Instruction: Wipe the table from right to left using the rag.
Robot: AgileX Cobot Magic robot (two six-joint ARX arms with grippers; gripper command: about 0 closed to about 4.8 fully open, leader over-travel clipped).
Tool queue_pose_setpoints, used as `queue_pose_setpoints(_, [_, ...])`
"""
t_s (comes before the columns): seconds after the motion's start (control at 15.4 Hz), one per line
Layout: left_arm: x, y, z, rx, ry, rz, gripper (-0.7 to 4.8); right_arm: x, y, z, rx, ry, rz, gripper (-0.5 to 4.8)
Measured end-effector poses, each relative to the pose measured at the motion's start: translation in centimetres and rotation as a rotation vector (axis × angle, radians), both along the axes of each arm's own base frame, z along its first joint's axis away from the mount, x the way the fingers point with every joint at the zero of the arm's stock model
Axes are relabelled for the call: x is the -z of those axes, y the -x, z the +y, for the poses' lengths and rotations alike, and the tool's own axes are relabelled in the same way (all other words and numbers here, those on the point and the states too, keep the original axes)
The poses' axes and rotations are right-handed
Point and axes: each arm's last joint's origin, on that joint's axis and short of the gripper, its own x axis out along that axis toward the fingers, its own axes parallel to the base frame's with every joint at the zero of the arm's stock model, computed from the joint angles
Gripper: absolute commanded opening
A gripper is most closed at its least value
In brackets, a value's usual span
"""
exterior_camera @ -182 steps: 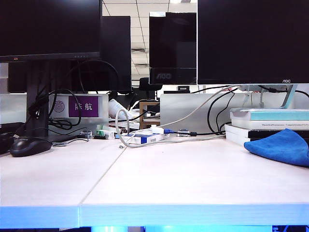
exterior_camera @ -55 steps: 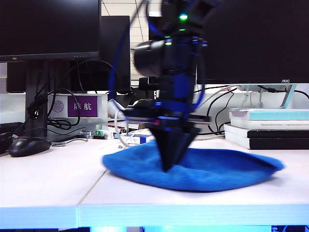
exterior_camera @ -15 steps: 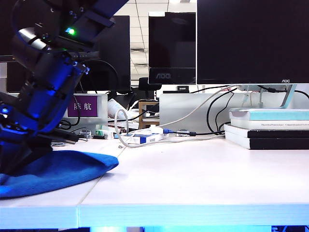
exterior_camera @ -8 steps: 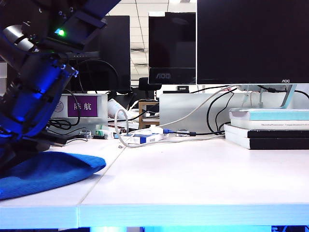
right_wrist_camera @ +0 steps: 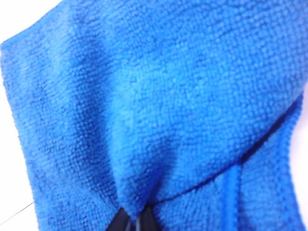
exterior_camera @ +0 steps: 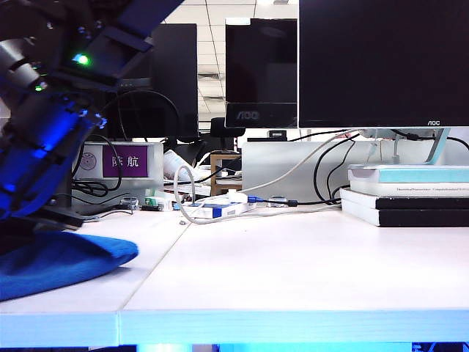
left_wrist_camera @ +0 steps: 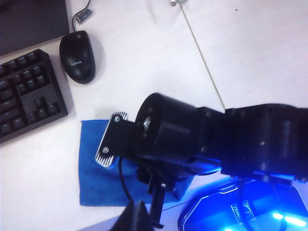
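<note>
Now right fingers (right_wrist_camera: 133, 222) pinch the rag (right_wrist_camera: 159, 110) on the table (exterior_camera: 293, 271); left fingers pressed together.

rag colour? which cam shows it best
The rag is bright blue, plain with a fuzzy pile. Right wrist view shows it best.

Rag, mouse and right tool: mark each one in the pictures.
rag (exterior_camera: 62, 262), exterior view, on its top fold.
mouse (left_wrist_camera: 77, 57), left wrist view, on its back.
right tool (right_wrist_camera: 132, 221), right wrist view, between its tips, shut on the rag.
</note>
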Motion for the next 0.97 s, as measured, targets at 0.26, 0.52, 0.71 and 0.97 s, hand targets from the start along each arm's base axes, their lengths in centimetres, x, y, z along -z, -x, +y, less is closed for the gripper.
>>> queue_pose_setpoints(0.26, [0.0,0.0,0.0,0.0,-0.001,0.002,-0.05,0.1,0.2,0.4,0.012,-0.025,0.007,-0.06])
queue_pose_setpoints(0.52, [0.0,0.0,0.0,0.0,-0.001,0.002,-0.05,0.2,0.3,0.6,0.024,-0.04,0.012,-0.06])
queue_pose_setpoints(0.71, [0.1,0.1,0.0,0.0,-0.005,0.01,-0.05,0.0,0.1,1.3,0.025,-0.035,0.017,-0.06])
queue_pose_setpoints(0.97, [0.3,0.1,0.6,-0.039,-0.022,0.04,-0.05,-0.5,-0.1,1.8,0.017,-0.007,-0.01,-0.06])
